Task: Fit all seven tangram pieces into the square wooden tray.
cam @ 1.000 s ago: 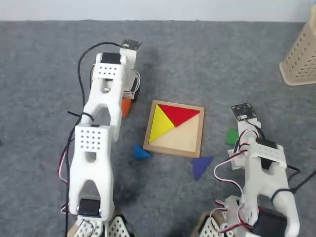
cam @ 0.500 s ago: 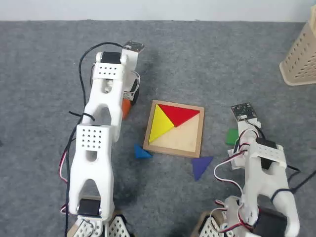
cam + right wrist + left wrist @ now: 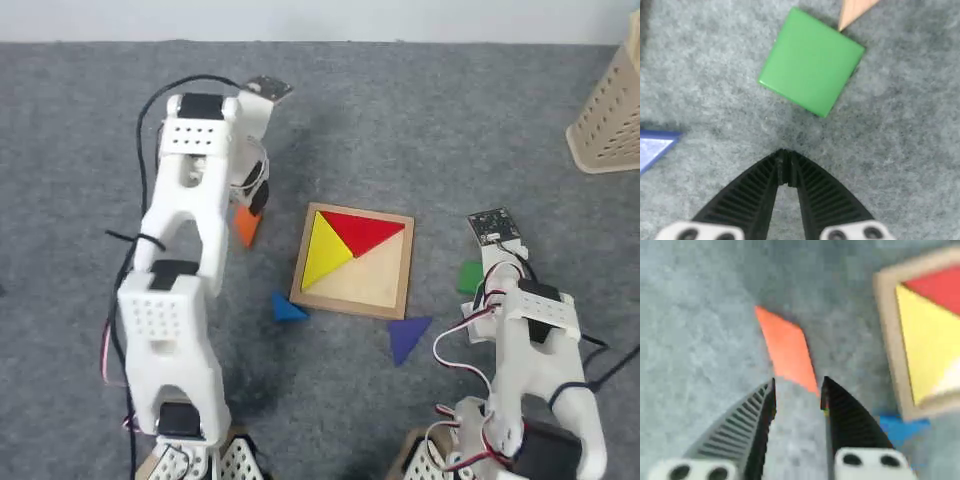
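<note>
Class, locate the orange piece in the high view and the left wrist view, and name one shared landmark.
High view: the orange piece lies on the grey mat, just left of the wooden tray.
Left wrist view: the piece lies just ahead of the left gripper, which is open.
Shared landmark: the yellow triangle in the tray.
</note>
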Controlling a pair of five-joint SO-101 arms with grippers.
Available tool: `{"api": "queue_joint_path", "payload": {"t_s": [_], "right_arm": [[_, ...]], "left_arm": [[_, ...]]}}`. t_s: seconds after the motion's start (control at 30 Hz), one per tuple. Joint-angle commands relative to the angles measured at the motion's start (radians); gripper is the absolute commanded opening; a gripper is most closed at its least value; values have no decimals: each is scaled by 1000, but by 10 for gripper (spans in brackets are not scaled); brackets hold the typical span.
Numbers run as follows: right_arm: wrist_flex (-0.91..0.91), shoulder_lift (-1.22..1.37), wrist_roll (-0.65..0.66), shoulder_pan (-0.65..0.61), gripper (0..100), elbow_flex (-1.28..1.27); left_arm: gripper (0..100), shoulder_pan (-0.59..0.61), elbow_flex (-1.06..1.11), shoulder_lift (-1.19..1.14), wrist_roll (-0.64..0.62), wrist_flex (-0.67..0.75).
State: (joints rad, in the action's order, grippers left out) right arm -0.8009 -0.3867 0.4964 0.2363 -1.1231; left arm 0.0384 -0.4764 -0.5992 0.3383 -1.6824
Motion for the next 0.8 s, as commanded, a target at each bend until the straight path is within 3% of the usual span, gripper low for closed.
{"api": "queue_joint_path", "payload": {"t_s": [0.0,0.13,0.27,0.57,0.77], "right_arm": [[13,-22,6,-10,6,-5],[13,-22,6,-10,6,-5],[13,-22,6,-10,6,-5],[13,-22,6,-10,6,-5],[13,-22,6,-10,6,-5]], "left_arm": [[142,8,194,129,40,149],[142,14,325,98,64,292],[165,38,288,26,64,341],[167,48,131,-132,60,305],[39,25,82,-157,64,186]]}}
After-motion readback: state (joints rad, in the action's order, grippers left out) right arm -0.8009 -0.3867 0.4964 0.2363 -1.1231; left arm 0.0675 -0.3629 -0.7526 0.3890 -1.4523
